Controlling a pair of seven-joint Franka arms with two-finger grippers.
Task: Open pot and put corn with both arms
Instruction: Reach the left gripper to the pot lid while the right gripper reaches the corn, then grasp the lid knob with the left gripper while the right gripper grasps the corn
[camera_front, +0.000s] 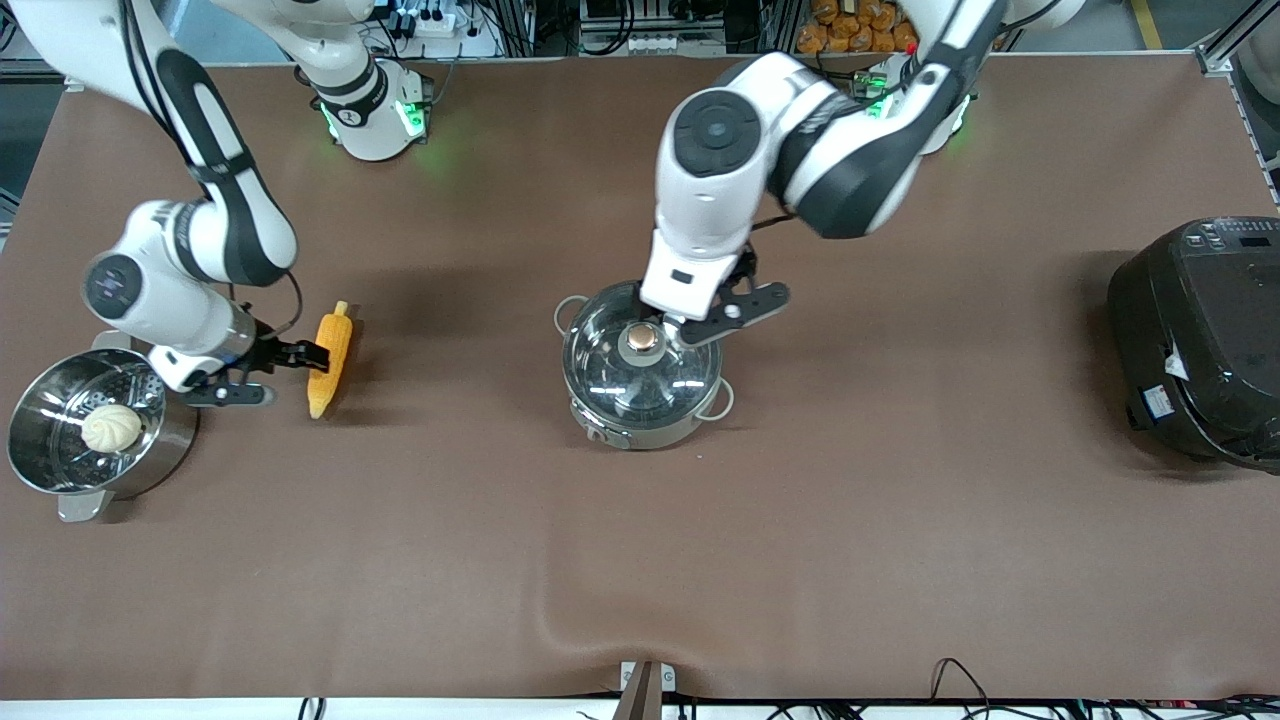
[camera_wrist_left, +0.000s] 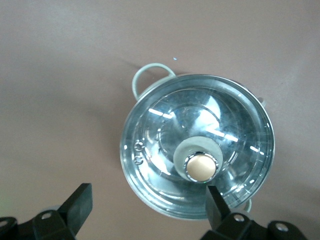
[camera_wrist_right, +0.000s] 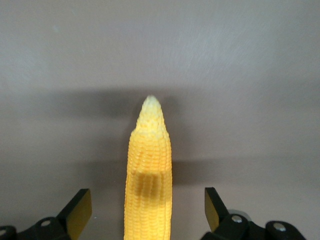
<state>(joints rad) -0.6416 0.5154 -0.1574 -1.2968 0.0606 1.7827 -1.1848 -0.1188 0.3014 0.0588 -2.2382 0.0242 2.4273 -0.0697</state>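
The steel pot (camera_front: 640, 425) stands mid-table with its glass lid (camera_front: 610, 385) on, copper knob (camera_front: 641, 340) on top. My left gripper (camera_front: 700, 322) is open high above the lid. In the left wrist view the knob (camera_wrist_left: 201, 167) lies close beside one finger (camera_wrist_left: 216, 202), not between the two, and the gripper (camera_wrist_left: 147, 207) hangs over the lid. The corn (camera_front: 330, 360) lies on the table toward the right arm's end. My right gripper (camera_front: 272, 375) is open by it. In the right wrist view the corn (camera_wrist_right: 148, 165) lies between the spread fingers of the gripper (camera_wrist_right: 147, 210), untouched.
A steel steamer pot (camera_front: 40, 455) holding a white bun (camera_front: 112, 427) stands next to my right gripper, at the right arm's end. A black rice cooker (camera_front: 1200, 340) stands at the left arm's end. The brown cloth has a fold (camera_front: 560, 630) near the front edge.
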